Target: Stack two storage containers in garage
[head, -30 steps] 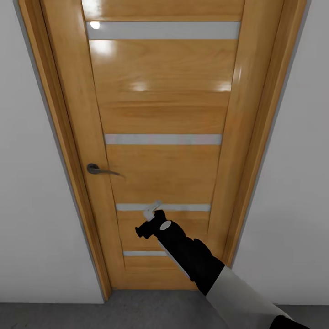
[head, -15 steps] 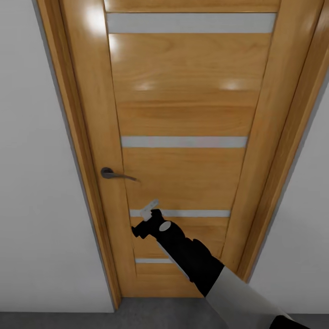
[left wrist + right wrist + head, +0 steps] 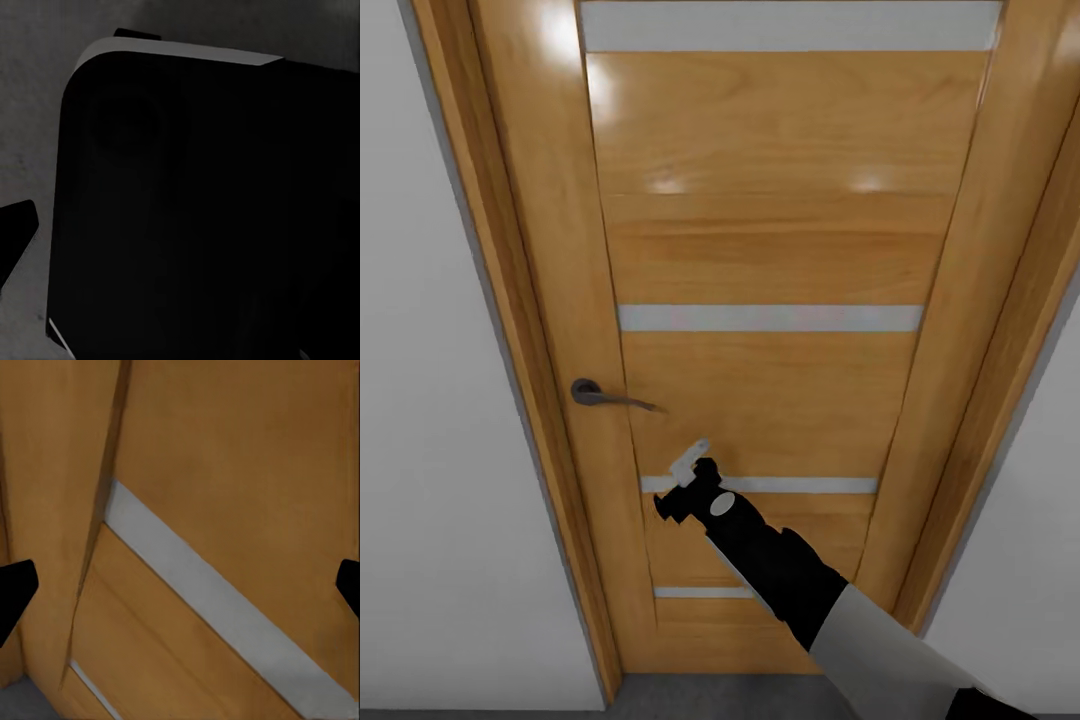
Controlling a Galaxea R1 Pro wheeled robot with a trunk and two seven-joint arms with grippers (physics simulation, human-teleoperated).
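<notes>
The storage containers are out of view. A tan wooden door [image 3: 760, 250] with pale glass slats stands shut right in front of me. My right gripper [image 3: 682, 488] reaches out to the door's lower part, below and to the right of the dark lever handle [image 3: 600, 394]. In the right wrist view the right gripper [image 3: 180, 585] is open and holds nothing, its black fingertips [image 3: 15, 592] far apart, facing a glass slat [image 3: 210, 600]. The left wrist view faces a dark rounded robot part [image 3: 202, 210], with one black fingertip [image 3: 16, 225] of the left gripper at the picture's edge.
Plain pale walls [image 3: 430, 450] flank the door frame [image 3: 520, 330] on both sides. A strip of dark grey floor [image 3: 710, 697] runs along the door's foot, and grey floor [image 3: 30, 112] lies beyond the dark robot part.
The whole head picture has shifted and the door looms larger, so the camera has moved closer. The right arm keeps about the same pose, still open.
</notes>
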